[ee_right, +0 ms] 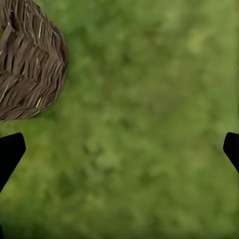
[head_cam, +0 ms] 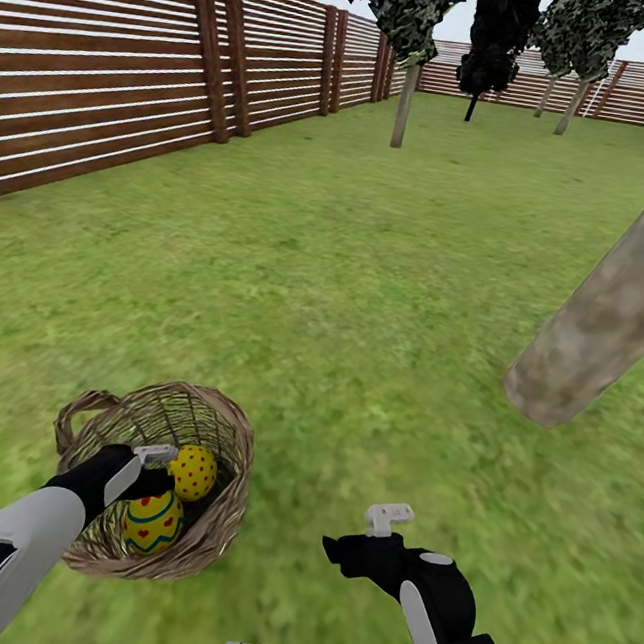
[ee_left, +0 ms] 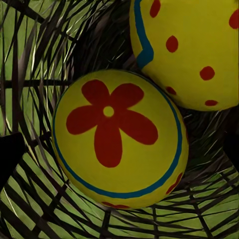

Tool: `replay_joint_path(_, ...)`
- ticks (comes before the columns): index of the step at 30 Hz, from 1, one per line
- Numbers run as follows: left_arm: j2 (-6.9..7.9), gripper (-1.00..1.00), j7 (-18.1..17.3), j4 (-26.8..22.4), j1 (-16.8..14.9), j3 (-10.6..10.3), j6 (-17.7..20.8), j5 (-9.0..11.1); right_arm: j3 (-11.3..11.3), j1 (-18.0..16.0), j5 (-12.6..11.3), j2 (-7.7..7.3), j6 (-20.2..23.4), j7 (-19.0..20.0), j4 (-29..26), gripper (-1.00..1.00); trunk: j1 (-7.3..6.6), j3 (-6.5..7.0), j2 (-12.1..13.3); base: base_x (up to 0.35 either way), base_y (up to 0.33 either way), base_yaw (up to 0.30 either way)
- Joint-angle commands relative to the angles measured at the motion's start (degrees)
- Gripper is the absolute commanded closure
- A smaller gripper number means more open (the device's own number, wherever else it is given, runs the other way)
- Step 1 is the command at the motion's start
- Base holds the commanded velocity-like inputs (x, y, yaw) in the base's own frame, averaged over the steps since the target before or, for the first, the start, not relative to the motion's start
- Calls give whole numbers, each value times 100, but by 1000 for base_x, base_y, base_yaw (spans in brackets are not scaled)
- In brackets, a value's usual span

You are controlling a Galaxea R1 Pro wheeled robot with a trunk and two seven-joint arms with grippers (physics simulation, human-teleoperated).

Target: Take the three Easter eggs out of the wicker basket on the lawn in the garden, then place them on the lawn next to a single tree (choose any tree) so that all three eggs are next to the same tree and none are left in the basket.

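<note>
Green lawn [head_cam: 369, 267] is spreading across the whole scene, mottled, and a brown slat fence [head_cam: 112, 65] is edging it on the left and at the far end. Thin-trunked trees [head_cam: 403, 105] are standing near the far fence, well apart from the robot. A thick grey-brown trunk [head_cam: 617, 298] is leaning in from the right, its base meeting the grass to the right of the basket and some way beyond it.

Tan wicker basket [head_cam: 211, 525] is sitting on the grass at lower left, upright, its handle [head_cam: 80, 408] lying down toward the far left rim. Two eggs are showing inside it: a dotted egg [head_cam: 193, 471] toward the far side and a banded egg [head_cam: 152, 521] nearer the robot, the two just beside each other. In the left wrist view a flower egg [ee_left: 117, 137] is lying against the weave, touching or nearly touching a dotted one [ee_left: 199, 50].

Left tool [head_cam: 143, 466] is reaching down into the basket, right over the eggs; it is open. Right tool [head_cam: 388, 520] is hanging over bare grass to the right of the basket, its fingertips [ee_right: 10, 152] spread wide apart with nothing between them.
</note>
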Motion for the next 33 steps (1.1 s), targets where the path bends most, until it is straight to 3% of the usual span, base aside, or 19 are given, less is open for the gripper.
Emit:
replay_joint_path(1, 1, -100, 41, -12, 0, -7, 23, 63, 1, -3, -41, 1, 22, -38, -5, -100, -1, -4, -2, 0, 0, 0)
replay_joint_path(9, 2, -100, 41, -14, 0, -7, -16, 65, 4, -3, -41, 1, 22, -39, -5, -100, -1, -4, -2, 0, 0, 0)
replay_joint_path(15, 8, -100, 41, -11, 0, -7, -44, 65, -2, -3, -41, 1, 22, -37, -5, -100, 14, -137, -10, 0, 0, 0)
replay_joint_path(28, 9, -100, 41, -14, 0, -7, -59, 65, -3, -3, -41, -3, 22, -41, -5, -100, 14, -137, -10, 0, 0, 0)
replay_joint_path(33, 9, -100, 41, -14, 0, -7, -68, 65, -3, -2, -41, -2, 22, -39, -5, -100, 25, -226, -15, 0, 0, 0)
